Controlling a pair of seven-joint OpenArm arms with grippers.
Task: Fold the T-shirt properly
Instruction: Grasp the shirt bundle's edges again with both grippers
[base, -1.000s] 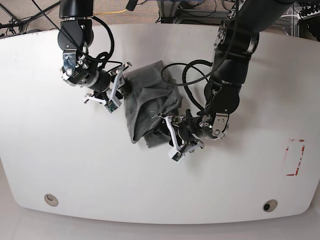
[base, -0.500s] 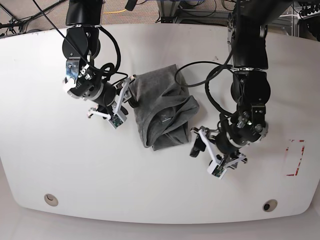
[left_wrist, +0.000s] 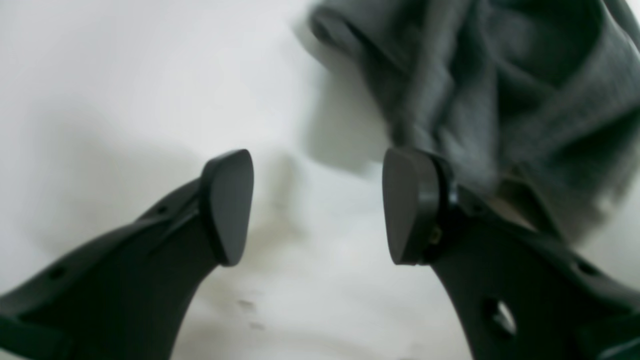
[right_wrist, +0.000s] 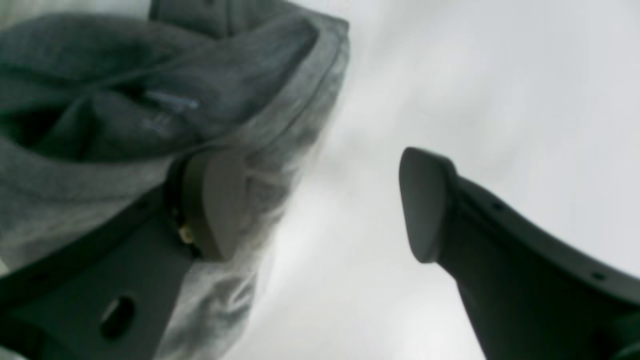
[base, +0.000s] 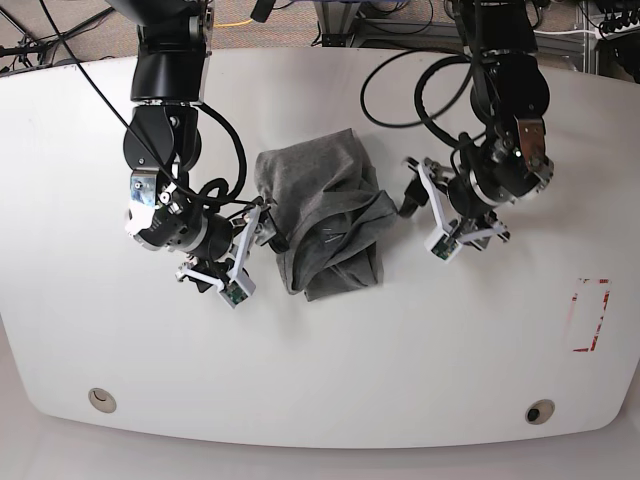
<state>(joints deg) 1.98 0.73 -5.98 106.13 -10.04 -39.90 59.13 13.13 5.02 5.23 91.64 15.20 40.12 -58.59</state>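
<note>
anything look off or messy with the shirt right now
Yes. The T-shirt lies mid-table as a bunched, lopsided bundle, not a flat rectangle: wrinkled layers overlap unevenly and a fold gapes open near its centre. Both end effectors, left and right, are open beside it, holding nothing. The table shows no damage.

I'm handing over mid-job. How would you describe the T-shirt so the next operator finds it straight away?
Start from the big white table and look near its middle, between the two black arms. The T-shirt lies there as a rumpled, partly folded heap. It is the only soft heather-grey thing on the white surface; everything beside it is hard black machinery.
</note>
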